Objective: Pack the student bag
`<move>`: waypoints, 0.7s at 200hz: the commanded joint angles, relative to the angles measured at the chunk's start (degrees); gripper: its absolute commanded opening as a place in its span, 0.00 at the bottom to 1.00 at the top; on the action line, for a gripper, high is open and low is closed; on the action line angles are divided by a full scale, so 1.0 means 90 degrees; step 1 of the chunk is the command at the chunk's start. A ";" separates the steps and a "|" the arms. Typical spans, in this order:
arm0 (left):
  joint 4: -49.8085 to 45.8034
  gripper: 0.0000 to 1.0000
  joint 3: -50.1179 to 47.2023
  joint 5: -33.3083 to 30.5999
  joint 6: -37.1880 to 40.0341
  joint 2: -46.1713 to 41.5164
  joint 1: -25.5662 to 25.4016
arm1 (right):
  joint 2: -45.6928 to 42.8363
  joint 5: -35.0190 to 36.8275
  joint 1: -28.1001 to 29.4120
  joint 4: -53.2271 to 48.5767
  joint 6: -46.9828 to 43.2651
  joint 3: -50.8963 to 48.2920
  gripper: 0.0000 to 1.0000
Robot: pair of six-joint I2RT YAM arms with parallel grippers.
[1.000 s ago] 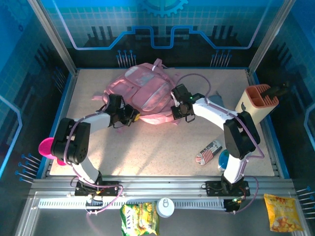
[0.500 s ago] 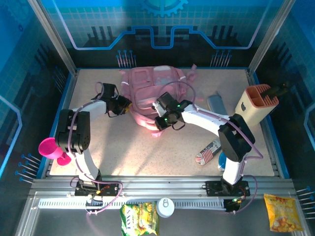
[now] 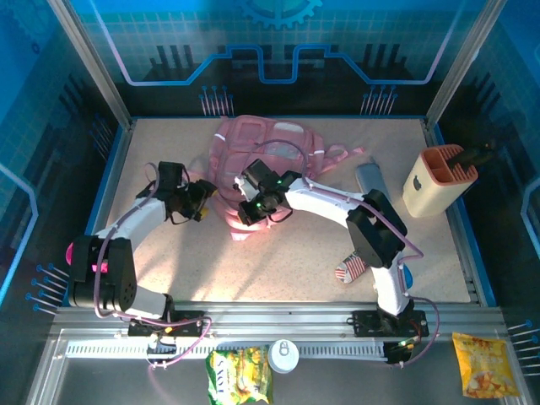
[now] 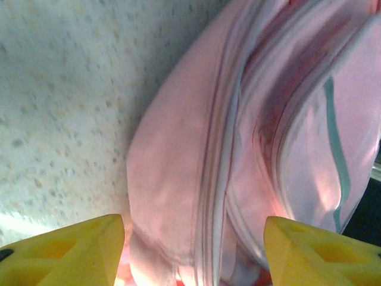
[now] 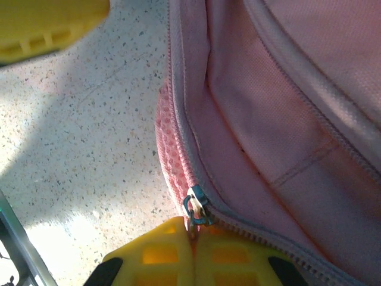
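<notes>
As right gripper (image 5: 193, 233) pinches its zip (image 5: 195, 207) — student bag (image 5: 286, 119) lies ahead

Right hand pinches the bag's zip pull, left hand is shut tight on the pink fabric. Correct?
No. The left hand is open: the left wrist view shows its yellow fingers wide apart, not closed on the student bag. The right hand does pinch the zip pull.

No lettering was legible. A small dark apple-shaped logo marked the beige pen holder (image 3: 430, 190) by the table's (image 3: 287, 253) right edge.
</notes>
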 commanded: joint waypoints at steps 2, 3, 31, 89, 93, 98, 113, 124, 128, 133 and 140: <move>-0.0288 0.67 -0.0044 0.0173 -0.0424 -0.0056 -0.0372 | 0.0102 -0.0243 0.0104 0.0091 0.0051 0.0271 0.00; -0.0272 0.67 -0.0045 0.0178 -0.0424 -0.0050 -0.0386 | 0.0099 -0.0241 0.0099 0.0091 0.0047 0.0268 0.00; -0.0063 0.69 0.0101 0.0140 -0.0546 0.0339 -0.0699 | 0.0075 -0.0190 0.0105 0.0062 0.0033 0.0237 0.00; 0.0230 0.59 0.0315 0.0212 -0.0690 0.1057 -0.0821 | -0.0063 0.0081 0.0129 -0.0190 -0.0345 0.0145 0.00; 0.0241 0.57 0.0323 0.0195 -0.0681 0.1096 -0.0821 | -0.0091 0.0156 0.0133 -0.0230 -0.0394 0.0120 0.00; 0.0241 0.55 0.0341 0.0162 -0.0670 0.1134 -0.0821 | -0.0130 0.0259 0.0125 -0.0289 -0.0454 0.0078 0.00; 0.0234 0.44 0.0377 0.0081 -0.0634 0.1258 -0.0822 | -0.0287 0.0623 0.0099 -0.0477 -0.0612 -0.0086 0.00; 0.0232 0.33 0.0393 0.0028 -0.0604 0.1345 -0.0813 | -0.0459 0.0892 0.0083 -0.0607 -0.0674 -0.0233 0.00; 0.0241 0.30 0.0400 0.0013 -0.0592 0.1372 -0.0812 | -0.0529 0.0991 0.0069 -0.0645 -0.0680 -0.0302 0.00; 0.0243 0.26 0.0412 -0.0016 -0.0578 0.1398 -0.0811 | -0.0613 0.1104 0.0058 -0.0691 -0.0678 -0.0382 0.00; 0.0253 0.22 0.0419 -0.0032 -0.0569 0.1426 -0.0811 | -0.0753 0.1258 0.0037 -0.0754 -0.0645 -0.0492 0.00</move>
